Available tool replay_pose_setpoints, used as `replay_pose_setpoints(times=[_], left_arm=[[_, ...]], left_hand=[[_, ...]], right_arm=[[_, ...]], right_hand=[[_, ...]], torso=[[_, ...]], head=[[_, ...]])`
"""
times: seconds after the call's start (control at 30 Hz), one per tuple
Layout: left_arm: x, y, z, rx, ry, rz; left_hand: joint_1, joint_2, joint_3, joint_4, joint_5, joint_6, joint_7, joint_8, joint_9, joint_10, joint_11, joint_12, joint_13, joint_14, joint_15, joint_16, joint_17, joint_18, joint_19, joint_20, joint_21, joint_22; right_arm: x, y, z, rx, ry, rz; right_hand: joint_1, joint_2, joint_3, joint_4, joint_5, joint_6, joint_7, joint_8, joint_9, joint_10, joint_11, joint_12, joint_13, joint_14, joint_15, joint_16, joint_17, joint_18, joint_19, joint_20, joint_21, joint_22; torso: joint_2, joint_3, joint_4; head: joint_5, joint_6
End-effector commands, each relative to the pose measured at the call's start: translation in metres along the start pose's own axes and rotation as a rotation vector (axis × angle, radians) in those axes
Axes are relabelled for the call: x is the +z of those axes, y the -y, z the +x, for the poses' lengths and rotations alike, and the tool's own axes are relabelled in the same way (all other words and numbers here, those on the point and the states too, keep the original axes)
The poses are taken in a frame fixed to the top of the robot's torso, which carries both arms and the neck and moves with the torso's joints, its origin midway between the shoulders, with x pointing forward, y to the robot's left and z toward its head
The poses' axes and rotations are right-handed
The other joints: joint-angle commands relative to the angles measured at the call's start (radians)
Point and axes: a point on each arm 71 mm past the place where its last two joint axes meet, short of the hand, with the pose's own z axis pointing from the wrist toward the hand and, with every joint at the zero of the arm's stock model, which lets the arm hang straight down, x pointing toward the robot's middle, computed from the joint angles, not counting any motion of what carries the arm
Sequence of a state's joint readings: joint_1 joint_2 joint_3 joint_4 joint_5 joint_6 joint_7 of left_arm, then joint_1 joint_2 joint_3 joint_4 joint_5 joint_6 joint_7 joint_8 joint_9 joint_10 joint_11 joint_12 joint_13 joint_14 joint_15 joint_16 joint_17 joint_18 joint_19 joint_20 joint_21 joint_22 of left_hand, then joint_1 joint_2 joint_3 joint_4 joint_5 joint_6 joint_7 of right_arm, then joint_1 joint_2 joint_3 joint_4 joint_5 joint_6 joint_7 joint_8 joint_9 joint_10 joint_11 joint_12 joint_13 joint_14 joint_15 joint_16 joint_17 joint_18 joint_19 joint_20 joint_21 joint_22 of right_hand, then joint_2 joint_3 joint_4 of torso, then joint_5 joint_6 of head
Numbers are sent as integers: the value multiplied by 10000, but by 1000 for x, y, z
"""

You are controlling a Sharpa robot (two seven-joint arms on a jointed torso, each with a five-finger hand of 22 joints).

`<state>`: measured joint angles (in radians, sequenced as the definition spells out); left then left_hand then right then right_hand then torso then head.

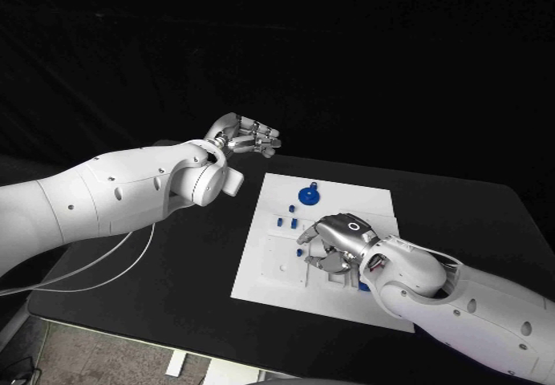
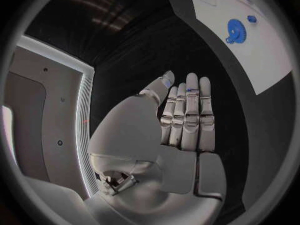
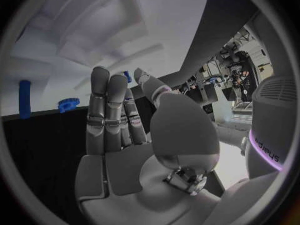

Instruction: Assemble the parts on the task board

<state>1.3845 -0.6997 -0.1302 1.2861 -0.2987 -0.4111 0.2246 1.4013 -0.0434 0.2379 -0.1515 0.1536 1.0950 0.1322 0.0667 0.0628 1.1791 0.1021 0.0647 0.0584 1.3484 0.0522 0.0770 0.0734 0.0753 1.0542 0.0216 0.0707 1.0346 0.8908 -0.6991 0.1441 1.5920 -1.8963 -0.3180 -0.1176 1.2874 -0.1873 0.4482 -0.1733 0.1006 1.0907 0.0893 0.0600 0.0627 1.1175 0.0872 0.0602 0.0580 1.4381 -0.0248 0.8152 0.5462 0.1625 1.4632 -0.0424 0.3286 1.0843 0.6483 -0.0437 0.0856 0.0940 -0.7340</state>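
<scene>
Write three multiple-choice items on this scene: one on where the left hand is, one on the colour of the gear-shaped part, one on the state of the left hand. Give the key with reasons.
1. Where is the left hand?
A. Beyond the far left corner of the task board, off it
B. Flat on the middle of the board
C. Under the right arm

2. What colour is the gear-shaped part?
A. Red
B. Blue
C. Yellow

3. What state is the left hand in?
A. Gripping the gear
B. Holding nothing, fingers straight
C. Pressing on the board

Key: 1 A, the head view shows it over the black table past the board's corner. 2 B, it reads blue on the white board. 3 B, the left wrist view shows its fingers extended with nothing in them.
</scene>
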Motion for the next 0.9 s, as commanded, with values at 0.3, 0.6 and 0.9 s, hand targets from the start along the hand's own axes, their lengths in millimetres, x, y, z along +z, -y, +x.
replay_pose_setpoints(times=[0.3,0.6,0.9], left_arm=[[-1,2,-2,-96,-181,98],[-2,1,-3,-100,-203,92],[-2,1,-3,-110,-255,84]], left_hand=[[83,42,-13,59,6,-22,9,-15,12,-29,8,-17,-3,-70,-20,-60,-9,-5,-20,67,-23,-6],[83,42,-13,59,6,-22,9,-15,12,-29,8,-17,-3,-70,-20,-60,-9,-5,-20,67,-23,-6],[83,42,-13,59,6,-22,9,-15,12,-29,8,-17,-3,-70,-20,-60,-9,-5,-20,67,-23,-6]], right_arm=[[-12,45,-46,-210,-184,1569],[-20,77,-60,-711,-740,2557],[-20,90,-54,-792,-1440,2978]], right_hand=[[-255,-151,311,20,134,-27,-8,19,-6,423,-103,-15,7,61,-56,171,78,-93,340,-79,152,180],[22,-197,-954,325,-205,-219,-148,23,-4,36,-27,0,18,35,-6,107,44,-83,349,-35,-24,140],[425,-275,-2093,1140,-429,-530,-253,22,-3,-373,74,-7,14,-54,78,69,-36,-10,368,58,-304,-53]], torso=[[-17,-10,-78],[0,8,-60],[9,-9,-40]], head=[[-505,226],[-590,225],[-656,193]])
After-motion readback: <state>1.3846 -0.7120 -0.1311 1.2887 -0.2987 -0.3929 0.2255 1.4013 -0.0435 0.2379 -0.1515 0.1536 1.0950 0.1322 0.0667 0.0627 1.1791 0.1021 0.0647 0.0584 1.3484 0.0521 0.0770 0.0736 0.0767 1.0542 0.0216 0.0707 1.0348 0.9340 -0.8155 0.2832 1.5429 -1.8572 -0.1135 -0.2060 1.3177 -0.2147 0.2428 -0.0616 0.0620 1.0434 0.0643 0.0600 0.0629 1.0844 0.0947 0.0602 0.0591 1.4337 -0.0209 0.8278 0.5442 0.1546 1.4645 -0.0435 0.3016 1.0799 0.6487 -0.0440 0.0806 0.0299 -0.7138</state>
